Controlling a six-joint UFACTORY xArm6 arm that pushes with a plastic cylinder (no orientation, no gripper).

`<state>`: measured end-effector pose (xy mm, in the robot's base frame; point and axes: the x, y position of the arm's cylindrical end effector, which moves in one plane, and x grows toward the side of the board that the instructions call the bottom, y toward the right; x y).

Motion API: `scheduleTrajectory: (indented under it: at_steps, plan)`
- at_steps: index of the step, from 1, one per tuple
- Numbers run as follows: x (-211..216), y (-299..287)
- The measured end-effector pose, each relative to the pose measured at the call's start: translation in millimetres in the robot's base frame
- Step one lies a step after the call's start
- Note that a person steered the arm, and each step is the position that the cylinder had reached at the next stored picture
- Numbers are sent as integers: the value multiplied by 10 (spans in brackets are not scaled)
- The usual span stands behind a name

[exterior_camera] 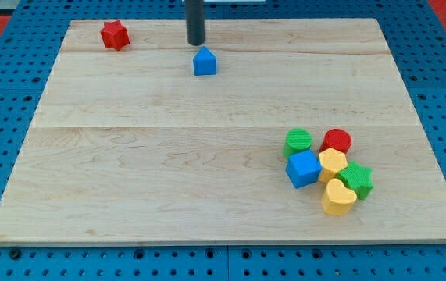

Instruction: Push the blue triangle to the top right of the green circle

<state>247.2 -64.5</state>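
The blue triangle (205, 62) lies on the wooden board near the view's top, left of centre. My tip (197, 43) stands just above it in the view, slightly to its left, very close to it. The green circle (298, 142) sits at the view's right, lower half, at the top left of a cluster of blocks. The blue triangle is far to the upper left of the green circle.
A red circle (337, 141) is right of the green circle. Below them lie a blue cube (304, 168), a yellow hexagon (333, 163), a green star (356, 179) and a yellow heart (337, 197). A red star (115, 34) sits at the top left. The board (129, 156) has blue pegboard around it.
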Motion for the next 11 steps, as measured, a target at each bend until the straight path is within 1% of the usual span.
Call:
scheduleTrajectory:
  at_steps: [1, 3, 4, 5, 6, 7, 8, 9, 11]
  plan:
    - [429, 72]
    - [975, 851]
    - [774, 918]
    - [937, 1456]
    - [1518, 1860]
    - [1479, 1826]
    - [1120, 1780]
    - [1094, 1552]
    - [1464, 1338]
